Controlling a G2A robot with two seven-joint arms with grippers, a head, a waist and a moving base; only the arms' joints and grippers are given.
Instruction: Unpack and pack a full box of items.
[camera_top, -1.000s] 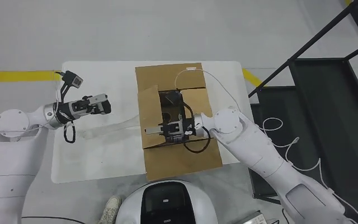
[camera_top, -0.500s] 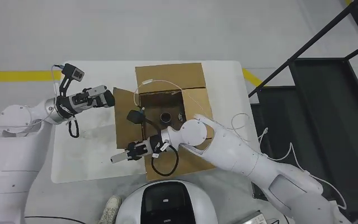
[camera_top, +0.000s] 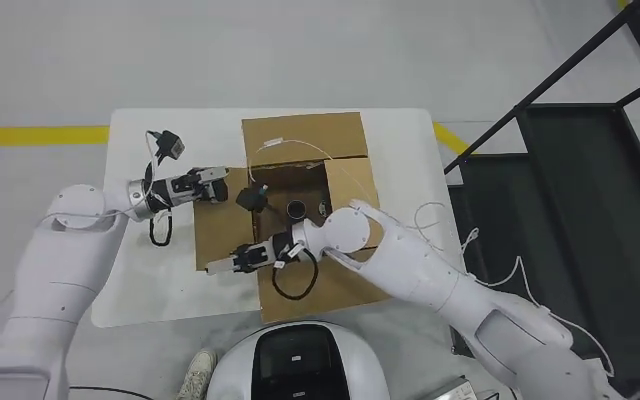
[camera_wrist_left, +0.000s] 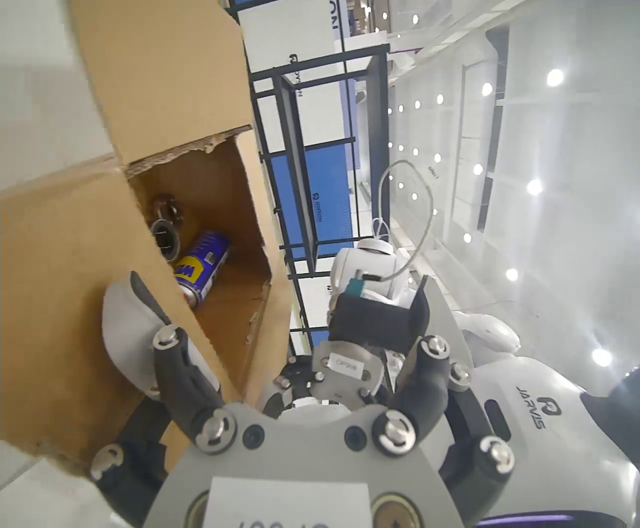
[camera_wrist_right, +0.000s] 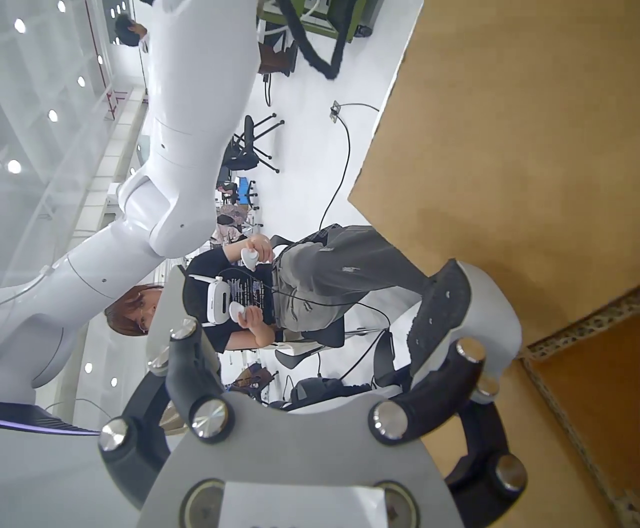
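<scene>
From above: left gripper (camera_top: 214, 185) spread wide at the left flap of the cardboard box (camera_top: 305, 135), with the box's opening just beyond its fingertips. Right gripper (camera_top: 222, 266) spread wide too, over the near-left flap, a little apart from the left gripper. White table (camera_top: 150, 290) under the box.

Left wrist: fingers (camera_wrist_left: 132, 320) far apart, gripping nothing, with the edge of a flap standing between them and one pad partly hidden behind the cardboard. Ahead of the fingertips, inside the box, a blue can (camera_wrist_left: 202, 265) lying on its side and a round metal part (camera_wrist_left: 165, 232) just past it.

Right wrist: fingers (camera_wrist_right: 442, 305) wide apart and empty. One black pad just beside the brown flap, touching or not cannot be told; the other well clear of it.
</scene>
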